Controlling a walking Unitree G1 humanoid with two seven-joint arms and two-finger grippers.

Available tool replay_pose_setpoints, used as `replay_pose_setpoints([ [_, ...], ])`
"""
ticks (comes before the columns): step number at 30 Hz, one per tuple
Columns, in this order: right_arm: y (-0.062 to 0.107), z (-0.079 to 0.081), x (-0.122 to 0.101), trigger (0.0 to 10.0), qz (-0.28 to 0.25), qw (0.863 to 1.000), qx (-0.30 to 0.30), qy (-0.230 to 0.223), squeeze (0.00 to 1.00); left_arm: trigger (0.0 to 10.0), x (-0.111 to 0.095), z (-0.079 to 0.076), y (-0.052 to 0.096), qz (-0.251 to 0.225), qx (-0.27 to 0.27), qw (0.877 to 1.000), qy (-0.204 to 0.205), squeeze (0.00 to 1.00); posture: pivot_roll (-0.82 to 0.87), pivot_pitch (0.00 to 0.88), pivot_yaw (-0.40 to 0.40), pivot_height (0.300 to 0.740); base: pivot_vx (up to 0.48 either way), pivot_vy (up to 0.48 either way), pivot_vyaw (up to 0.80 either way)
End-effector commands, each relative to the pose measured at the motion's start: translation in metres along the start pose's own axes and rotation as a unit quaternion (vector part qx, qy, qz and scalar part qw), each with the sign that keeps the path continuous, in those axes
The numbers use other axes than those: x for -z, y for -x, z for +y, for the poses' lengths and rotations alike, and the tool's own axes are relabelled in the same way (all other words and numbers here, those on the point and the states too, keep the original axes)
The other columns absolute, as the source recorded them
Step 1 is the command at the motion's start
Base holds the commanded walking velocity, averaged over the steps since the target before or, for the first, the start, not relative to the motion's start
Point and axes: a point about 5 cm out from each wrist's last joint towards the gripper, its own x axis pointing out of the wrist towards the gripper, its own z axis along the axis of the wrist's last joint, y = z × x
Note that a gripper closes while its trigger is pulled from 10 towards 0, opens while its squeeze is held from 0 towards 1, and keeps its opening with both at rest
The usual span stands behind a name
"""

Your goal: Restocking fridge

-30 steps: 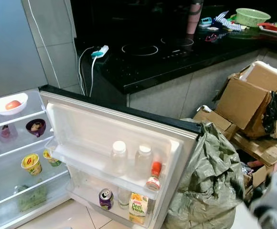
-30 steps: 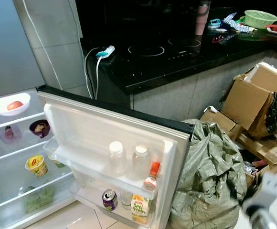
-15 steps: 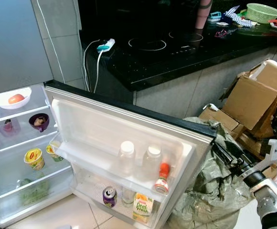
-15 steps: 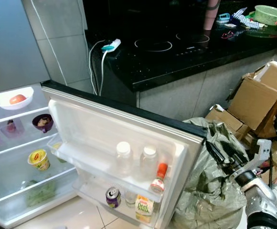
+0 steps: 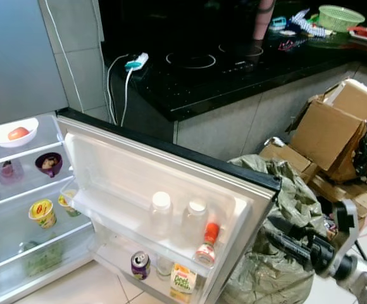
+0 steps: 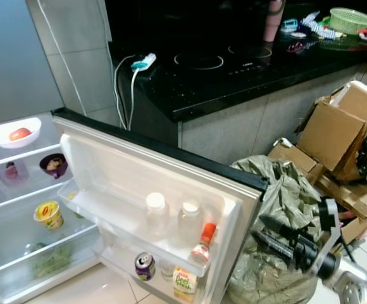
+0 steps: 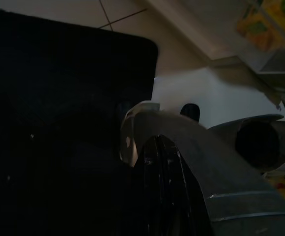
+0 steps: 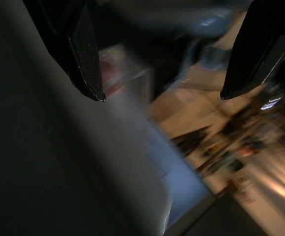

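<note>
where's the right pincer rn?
Right pincer is low on the robot's right in the eye views, fingers apart, just off the open fridge door's outer edge, in front of the green sack.

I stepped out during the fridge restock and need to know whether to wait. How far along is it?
Done: the fridge door stands open, with bottles, a can and a juice carton in its racks, and bowls and cups on the shelves.
In hand: nothing; the right gripper, jaws open and empty, is beside the door's outer edge.
Left: I cannot tell what remains to load.
</note>
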Motion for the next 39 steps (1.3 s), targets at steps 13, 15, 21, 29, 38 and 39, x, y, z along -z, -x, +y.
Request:
replay_pose_setpoints([
  [13, 0.054, -0.032, 0.066, 10.0, 0.129, 0.949, 0.283, -0.048, 0.00, 10.0, 0.023, -0.008, 0.002, 0.036, 0.012, 0.999, 0.016, 0.00, -0.06, 0.000, -0.053, 0.740, 0.000, 0.000, 0.00],
  [15, 0.067, -0.035, 0.076, 10.0, 0.161, 0.924, 0.343, -0.050, 0.00, 10.0, 0.023, -0.007, 0.003, 0.036, 0.011, 0.999, 0.016, 0.00, -0.06, 0.000, -0.053, 0.740, 0.000, 0.000, 0.00],
  [21, 0.095, -0.051, 0.072, 10.0, 0.177, 0.831, 0.527, -0.007, 0.00, 10.0, 0.022, -0.005, 0.003, 0.034, 0.009, 0.999, 0.015, 0.00, -0.06, 0.000, -0.048, 0.740, 0.000, 0.000, 0.00],
  [29, 0.107, -0.063, 0.051, 10.0, 0.132, 0.762, 0.633, 0.033, 0.00, 10.0, 0.020, -0.005, 0.003, 0.032, 0.011, 0.999, 0.003, 0.00, -0.06, 0.000, -0.048, 0.740, 0.000, 0.000, 0.00],
  [38, 0.092, -0.072, 0.043, 10.0, 0.122, 0.757, 0.639, 0.057, 0.00, 10.0, 0.021, -0.004, 0.003, 0.036, 0.010, 0.999, -0.012, 0.00, -0.05, 0.000, -0.051, 0.740, 0.000, -0.312, 0.00],
  [39, 0.090, -0.073, 0.044, 10.0, 0.121, 0.758, 0.638, 0.059, 0.00, 10.0, 0.022, -0.004, 0.004, 0.037, 0.010, 0.999, -0.011, 0.00, -0.05, 0.000, -0.052, 0.740, 0.000, -0.469, 0.00],
])
